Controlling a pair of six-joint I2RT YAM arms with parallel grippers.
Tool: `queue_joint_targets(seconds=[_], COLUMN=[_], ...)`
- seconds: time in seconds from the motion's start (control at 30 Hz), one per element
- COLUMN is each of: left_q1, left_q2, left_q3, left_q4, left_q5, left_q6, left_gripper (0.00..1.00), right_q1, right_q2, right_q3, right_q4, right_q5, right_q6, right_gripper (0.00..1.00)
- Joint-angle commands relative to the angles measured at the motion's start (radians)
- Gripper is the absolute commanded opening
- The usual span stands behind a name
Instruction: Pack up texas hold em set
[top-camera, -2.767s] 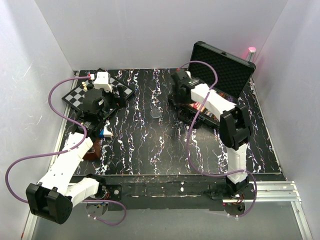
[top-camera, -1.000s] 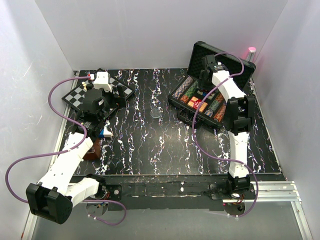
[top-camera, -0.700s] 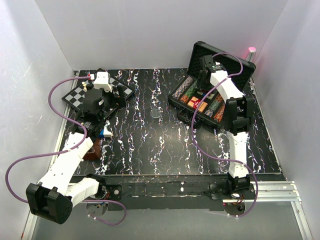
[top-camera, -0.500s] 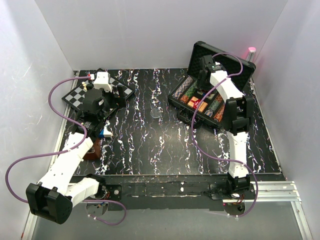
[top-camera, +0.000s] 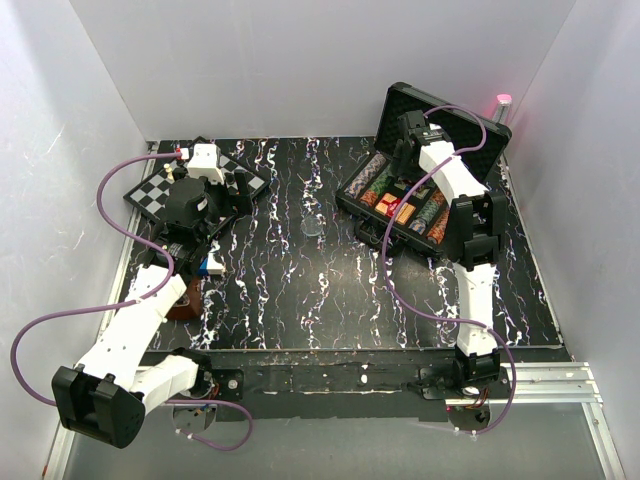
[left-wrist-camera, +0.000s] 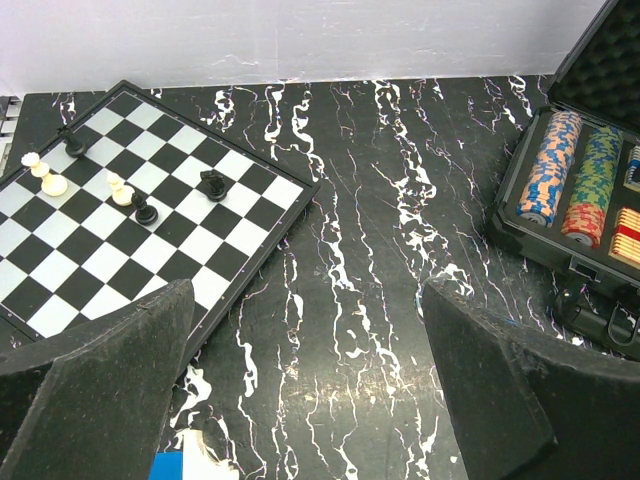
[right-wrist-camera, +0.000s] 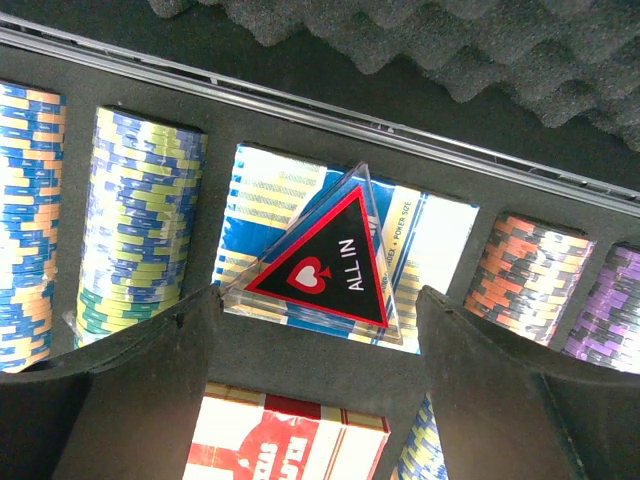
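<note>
Black briefcase (top-camera: 360, 212), far-right corner: chips (right-wrist-camera: 140, 230), ALL IN marker (right-wrist-camera: 325, 262) inside | lid (top-camera: 452, 130) yet to shut | right gripper (right-wrist-camera: 320, 300), left gripper (left-wrist-camera: 308, 290) wide, empty

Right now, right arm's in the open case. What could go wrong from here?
1. The ALL IN triangle lies loose on top of the blue card box; it may slide off or keep the lid from shutting flat.
2. The open right gripper sits close to the chip rows; lifting out carelessly could knock chips loose.
</note>
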Motion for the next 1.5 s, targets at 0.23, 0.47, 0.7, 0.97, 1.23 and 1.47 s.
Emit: queue_joint_targets(seconds=[0.23,0.47,0.7,0.97,1.23,1.47], left_q1=[-0.006,-0.006,-0.006,-0.003,0.001,0.000], left_q2=[-0.024,-0.024,-0.021,0.004,0.015,0.011], left_q3=[-0.005,-0.005,-0.006,0.009,0.009,0.008], left_q4=[0.009,0.007,0.010,-0.008,-0.006,-0.005], left_q5=[-0.010,-0.010,-0.010,-0.035,-0.031,-0.020], left_q6=[0.009,0.009,0.005,0.012,0.016,0.010], left_gripper=[0.98,0.98,0.98,0.98,0.98,0.98], right_q1=[0.008,0.009,0.015,0.167,0.380,0.457], right_q2=[-0.088,-0.153,-0.286,-0.409,-0.295,-0.096], right_q3=[-0.031,-0.065,-0.169,-0.284,-0.240,-0.077], right_q4=[0.012,0.061,0.161,0.212,0.167,0.071], right_q5=[-0.051,-0.087,-0.048,-0.151,-0.218,-0.345], right_q6=[-0.072,-0.123,-0.191,-0.276,-0.248,-0.204], right_gripper=[0.88,0.89,0.90,0.91,0.90,0.88])
